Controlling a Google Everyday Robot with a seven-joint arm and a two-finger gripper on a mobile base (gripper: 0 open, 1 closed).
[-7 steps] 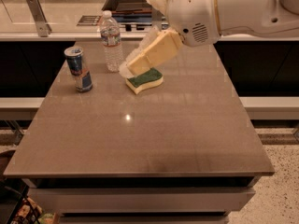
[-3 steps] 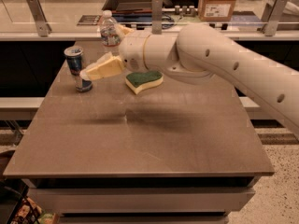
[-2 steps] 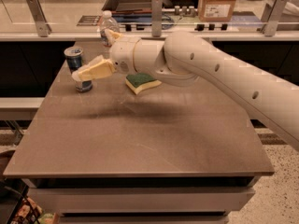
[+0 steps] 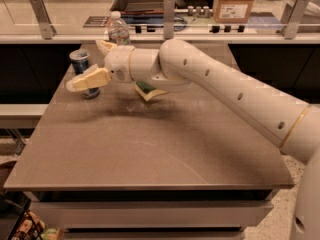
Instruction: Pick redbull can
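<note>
On the far left side of the table stands the redbull can, upright and not lifted yet. The gripper is right at the can with its two fingers spread wide apart. One finger crosses in front of the can and the other sits behind it. So the reaching looks almost done. What is left is to squeeze the fingers on the can and lift it.

The can is thin, round and shiny metal (blue and silver, with a silver top). The fingers are pale yellow and look like flat paddles. The arm is fat, smooth and white. The table top is flat and brown with fine lines. A clear plastic bottle stands just behind the gripper, and a green and yellow sponge lies under the arm.
</note>
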